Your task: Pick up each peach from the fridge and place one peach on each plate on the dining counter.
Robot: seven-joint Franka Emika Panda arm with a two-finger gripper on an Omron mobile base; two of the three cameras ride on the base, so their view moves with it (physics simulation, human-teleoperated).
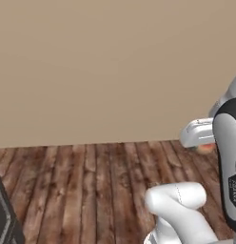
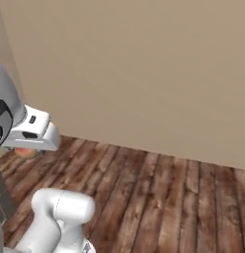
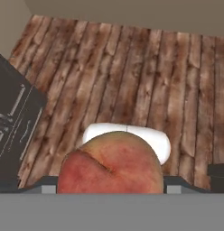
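The hand [image 2: 26, 148] is clamped on a peach [image 3: 109, 164], which sits between its fingers above the wooden floor [image 3: 132, 76]. This looks like the carrying step; next, the peach must reach a plate on the dining surface.

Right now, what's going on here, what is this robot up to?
The white robot arm is carrying a peach in its gripper, the jaws closed on either side of the fruit. In the base views the peach peeks out just under the hand, held up above a wooden plank floor in front of a plain beige wall. A dark appliance stands off to one side in the hand view. The peach has not been set down anywhere yet.
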